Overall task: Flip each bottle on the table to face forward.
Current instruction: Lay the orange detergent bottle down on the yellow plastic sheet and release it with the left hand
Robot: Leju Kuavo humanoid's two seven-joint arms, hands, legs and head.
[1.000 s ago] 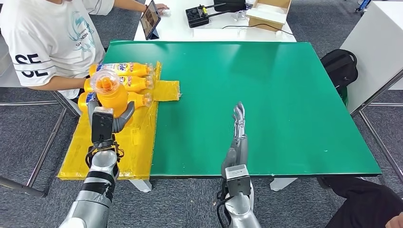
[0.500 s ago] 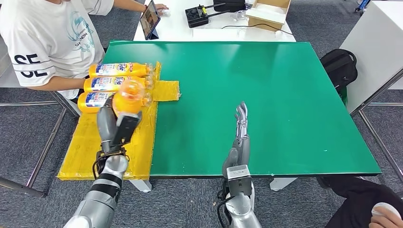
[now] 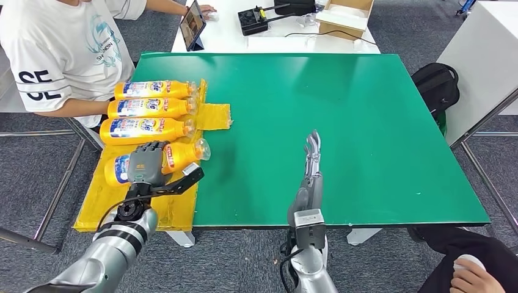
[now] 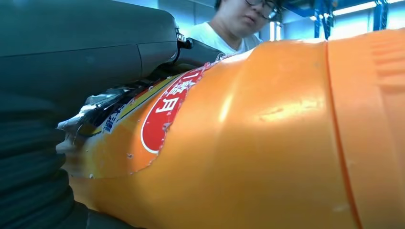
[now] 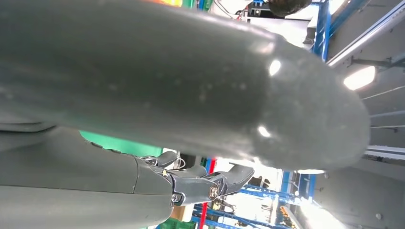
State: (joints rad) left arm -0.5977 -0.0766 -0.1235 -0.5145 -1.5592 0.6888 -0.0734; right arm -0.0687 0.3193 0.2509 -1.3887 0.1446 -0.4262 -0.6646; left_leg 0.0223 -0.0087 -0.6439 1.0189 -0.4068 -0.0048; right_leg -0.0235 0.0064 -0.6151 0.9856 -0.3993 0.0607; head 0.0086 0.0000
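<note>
On its side just above the yellow mat [image 3: 104, 198], the held bottle [image 3: 181, 155] points its clear cap toward the green tabletop [image 3: 342, 122], with the left hand [image 3: 146, 163] wrapped over its middle, fingers across the label. In the left wrist view the bottle [image 4: 267, 143] presses close against the hand [image 4: 71, 57], a red and blue label showing; whether that is the front face is hard to judge at this range. Three more bottles lie in a row just beyond it on the mat, caps toward the green surface: the far bottle [image 3: 157, 89], the middle bottle [image 3: 151, 107] and the near bottle [image 3: 143, 129], all with blue labels up. The right hand [image 3: 312, 160] hovers over the tabletop, well apart from the bottles, fingers straight and together, holding nothing. A person [image 3: 58, 52] in a white shirt sits beside the mat's far corner.
</note>
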